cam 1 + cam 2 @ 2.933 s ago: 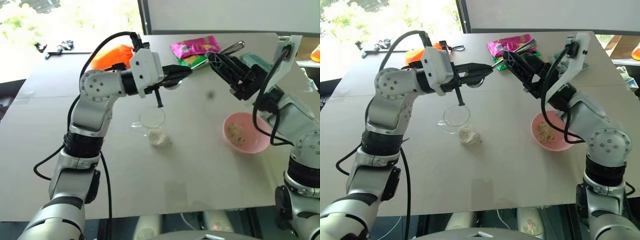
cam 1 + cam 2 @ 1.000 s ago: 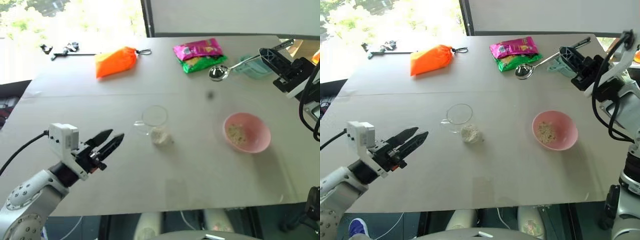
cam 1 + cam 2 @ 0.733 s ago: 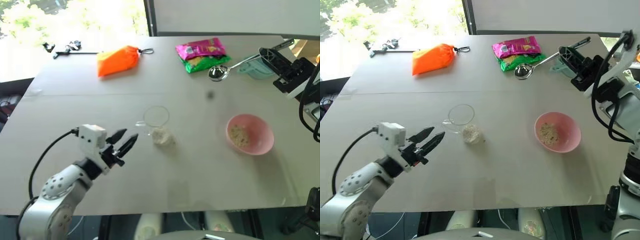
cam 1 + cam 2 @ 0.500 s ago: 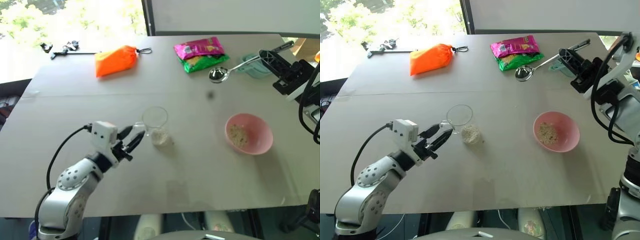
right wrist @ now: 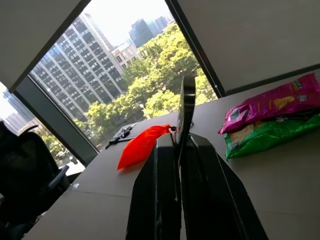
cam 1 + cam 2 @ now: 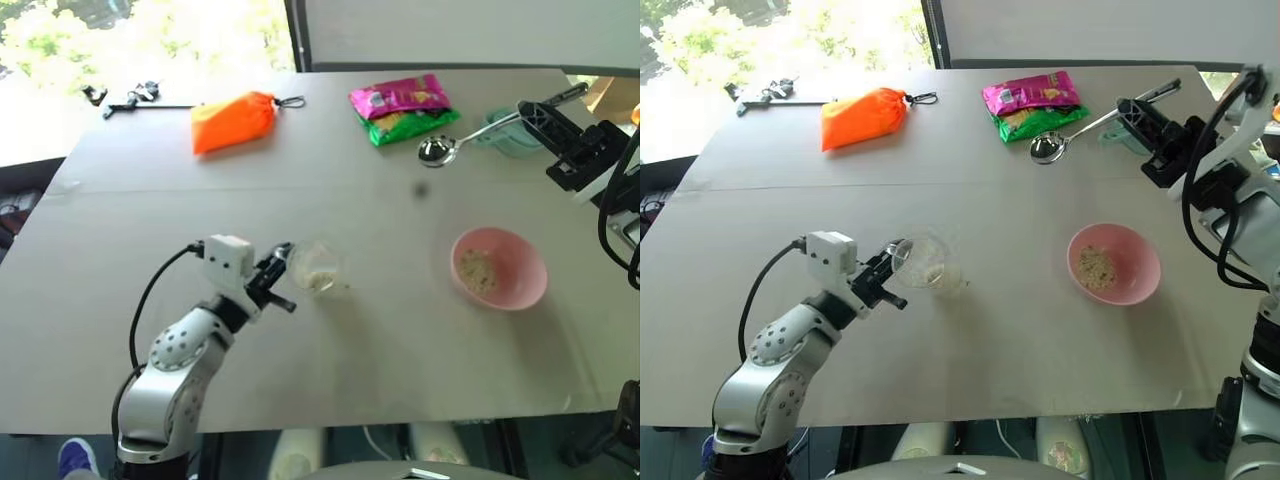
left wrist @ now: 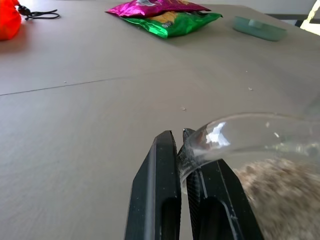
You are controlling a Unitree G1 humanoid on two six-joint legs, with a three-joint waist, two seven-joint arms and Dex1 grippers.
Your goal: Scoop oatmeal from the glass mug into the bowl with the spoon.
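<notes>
- One glass mug [image 6: 923, 262] is sitting left of the table's [image 6: 380, 340] middle, and it is tilting, with one small heap of oatmeal [image 7: 272, 182] lying inside against its wall.
- One pink bowl [image 6: 499, 268] is resting well to the right of the mug, with a little oatmeal sitting in its bottom.
- One spoon [image 6: 455, 143] is hanging in the air over the far right part of the table, its oval bowl pointing toward the snack packet [image 6: 404, 107].
- One orange pouch [image 6: 233, 120], one pink and green packet and one teal scoop [image 6: 512, 136] are lying along the far side; some small dark objects [image 6: 122, 96] are lying at the far left corner.
- The left gripper [image 7: 180, 145] is clenching on the mug, its two black fingers [image 7: 159, 185] pinching the glass at the edge nearest it; the exact spot, rim or handle, is hard to tell.
- The right gripper [image 6: 535, 112] is raised at the right edge, clamping tight on the spoon's handle, which is standing up between its fingers in the right wrist view.
</notes>
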